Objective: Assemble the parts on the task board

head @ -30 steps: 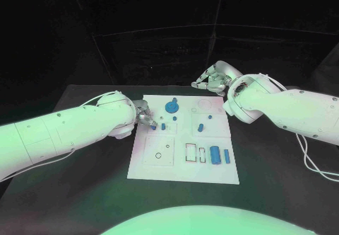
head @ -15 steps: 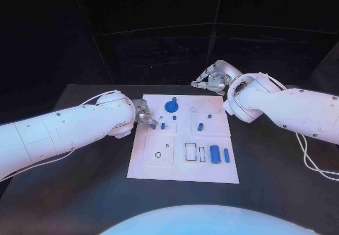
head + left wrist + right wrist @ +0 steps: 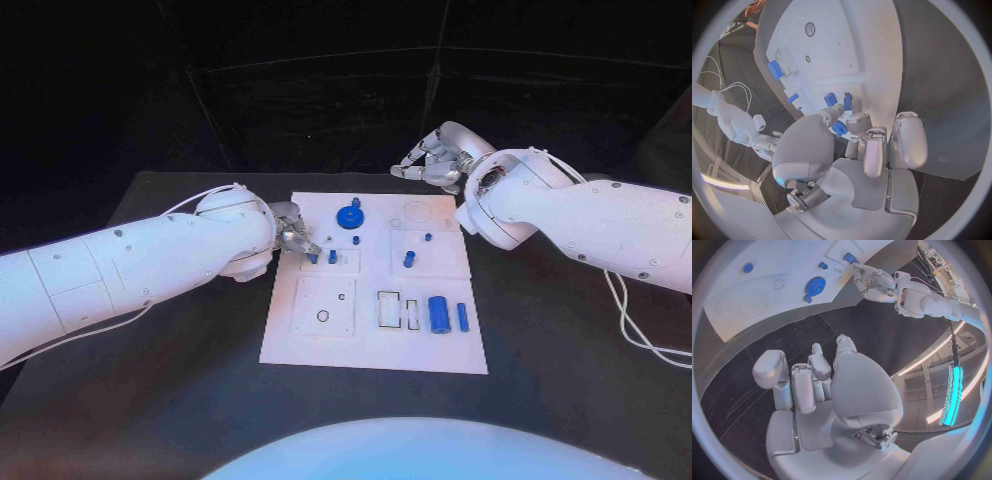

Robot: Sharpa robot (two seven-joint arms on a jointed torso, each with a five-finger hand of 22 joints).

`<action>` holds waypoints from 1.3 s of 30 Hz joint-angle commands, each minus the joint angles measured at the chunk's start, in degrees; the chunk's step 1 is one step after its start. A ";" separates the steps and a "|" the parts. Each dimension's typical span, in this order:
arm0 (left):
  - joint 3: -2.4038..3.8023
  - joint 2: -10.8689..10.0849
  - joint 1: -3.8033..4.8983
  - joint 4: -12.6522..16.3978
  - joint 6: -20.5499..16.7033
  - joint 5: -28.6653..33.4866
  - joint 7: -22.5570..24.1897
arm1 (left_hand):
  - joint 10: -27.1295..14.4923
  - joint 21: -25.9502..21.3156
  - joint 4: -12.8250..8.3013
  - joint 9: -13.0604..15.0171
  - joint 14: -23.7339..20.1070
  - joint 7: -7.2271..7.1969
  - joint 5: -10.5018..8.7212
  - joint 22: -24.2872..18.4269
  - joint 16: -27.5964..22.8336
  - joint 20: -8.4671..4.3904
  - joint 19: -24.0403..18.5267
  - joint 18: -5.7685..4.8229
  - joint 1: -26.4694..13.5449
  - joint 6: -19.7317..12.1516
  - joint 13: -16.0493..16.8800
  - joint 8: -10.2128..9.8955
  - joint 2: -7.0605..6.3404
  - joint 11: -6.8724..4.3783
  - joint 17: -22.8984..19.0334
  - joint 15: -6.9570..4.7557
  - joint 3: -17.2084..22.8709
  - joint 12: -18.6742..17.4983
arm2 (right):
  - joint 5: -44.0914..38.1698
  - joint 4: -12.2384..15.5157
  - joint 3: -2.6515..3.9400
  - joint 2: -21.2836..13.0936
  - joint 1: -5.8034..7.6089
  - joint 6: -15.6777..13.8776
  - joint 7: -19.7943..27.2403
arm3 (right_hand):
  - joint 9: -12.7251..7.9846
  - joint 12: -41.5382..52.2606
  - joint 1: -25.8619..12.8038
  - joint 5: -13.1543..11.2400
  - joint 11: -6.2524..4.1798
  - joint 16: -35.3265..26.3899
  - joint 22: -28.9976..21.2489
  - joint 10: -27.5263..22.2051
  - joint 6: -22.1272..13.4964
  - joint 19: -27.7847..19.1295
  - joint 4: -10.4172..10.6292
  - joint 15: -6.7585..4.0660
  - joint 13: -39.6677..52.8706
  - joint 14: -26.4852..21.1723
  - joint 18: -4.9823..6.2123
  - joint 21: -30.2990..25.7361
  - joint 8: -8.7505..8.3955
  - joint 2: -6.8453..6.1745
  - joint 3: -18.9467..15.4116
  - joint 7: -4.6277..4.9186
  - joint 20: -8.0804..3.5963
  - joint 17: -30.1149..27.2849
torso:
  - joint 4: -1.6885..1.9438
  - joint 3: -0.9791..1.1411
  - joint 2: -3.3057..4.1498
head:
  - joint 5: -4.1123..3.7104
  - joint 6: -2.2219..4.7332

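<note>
A robot lab: black table (image 3: 173,400), dark curtained walls, white task board (image 3: 368,355).

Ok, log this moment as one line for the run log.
left robot hand: fingers at small blue part, board's left edge | right robot hand: off task board, beyond far edge, fingers curled, holds nothing | blue gear: on board

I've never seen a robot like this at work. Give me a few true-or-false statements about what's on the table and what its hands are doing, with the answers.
1. The left robot hand is at the task board's edge, pinching a small blue part. True.
2. The right robot hand is holding the blue gear. False: it hangs empty beyond the board's far edge; the gear sits on the board.
3. The board is black. False: it is white, on a black table.
4. Two blue pieces lie side by side near the board's right edge. True.
</note>
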 commanded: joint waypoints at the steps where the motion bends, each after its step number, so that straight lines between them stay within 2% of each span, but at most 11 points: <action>1: 0.02 0.03 0.06 0.15 1.08 -0.22 -0.20 | 0.28 0.26 0.01 -0.10 6.05 0.01 -0.16 7.14 0.18 -0.43 1.77 -0.41 -0.12 0.28 0.07 -0.29 -0.23 0.04 15.09 -0.37 -0.46 0.36 | -0.02 0.10 0.05 0.02 0.13 -0.14 0.46 | -0.05 0.07 0.00 0.28 -0.33 -0.32 -0.07 -0.17 0.16 -0.09 0.07 -0.53 -0.03 3.52 0.36 -0.18 0.23 0.55 -0.27 -0.08 -0.19 3.59 | -0.05 0.02 0.04 | 0.03 -0.06; 17: 0.02 0.14 0.07 0.33 2.39 -0.22 -0.17 | 0.43 0.40 0.12 -0.32 6.05 -0.04 -0.18 7.27 0.18 -0.44 1.80 -0.44 0.25 0.52 0.34 -0.30 -0.60 0.00 15.09 -0.38 -1.74 0.57 | -0.02 0.10 0.05 0.03 0.13 -0.12 0.45 | -0.05 0.09 0.03 0.41 -0.34 -0.33 -0.13 -0.15 0.19 -0.12 0.06 -0.53 -0.02 3.52 0.37 -0.23 0.27 0.58 -0.33 -0.08 -0.19 3.59 | -0.02 0.01 0.01 | -0.06 -0.35; 27: 0.02 0.34 0.07 -0.02 1.80 -0.22 -0.14 | 0.51 0.31 0.62 -0.56 6.05 -0.03 -0.22 7.29 0.18 -0.44 1.79 -0.43 0.25 0.72 0.44 -0.37 -0.52 0.00 15.09 -0.38 -2.94 0.63 | -0.02 0.11 0.05 0.04 0.13 -0.13 0.44 | -0.05 0.07 0.03 0.44 -0.34 -0.34 -0.11 -0.17 0.19 -0.12 0.06 -0.53 -0.05 3.51 0.37 -0.22 0.27 0.59 -0.35 -0.08 -0.19 3.58 | -0.04 0.01 0.02 | -0.09 -0.33; 35: 0.03 0.49 0.07 -0.51 -0.13 -0.22 0.08 | 0.66 0.43 2.37 -1.26 6.05 -0.03 -0.28 7.49 0.18 -0.44 1.84 -0.46 -0.13 1.12 0.54 -0.50 -0.55 0.00 15.09 -0.38 -6.88 0.68 | -0.02 0.07 0.05 0.08 0.13 -0.15 0.48 | -0.05 0.04 -0.05 0.43 -0.33 -0.38 -0.18 -0.19 0.19 -0.15 0.10 -0.53 -0.08 3.50 0.38 -0.26 0.28 0.56 -0.42 -0.08 -0.20 3.53 | -0.05 0.03 0.01 | -0.07 -0.34; 39: 0.03 0.55 0.07 -0.76 -0.57 -0.22 0.20 | 0.75 0.63 3.57 -1.63 6.05 -0.07 -1.61 7.66 0.18 -0.46 1.93 -0.51 -0.46 1.31 0.60 -0.46 -0.57 -0.02 15.09 -0.40 -9.38 0.73 | 0.05 0.08 0.05 0.09 0.13 -0.23 0.54 | -0.05 0.03 -0.46 0.31 -0.32 -0.41 -0.19 -0.20 0.19 -0.16 0.24 -0.52 -0.11 3.49 0.38 -0.28 0.31 0.60 -0.68 -0.07 -0.19 3.51 | -0.08 0.02 0.02 | -0.10 -0.32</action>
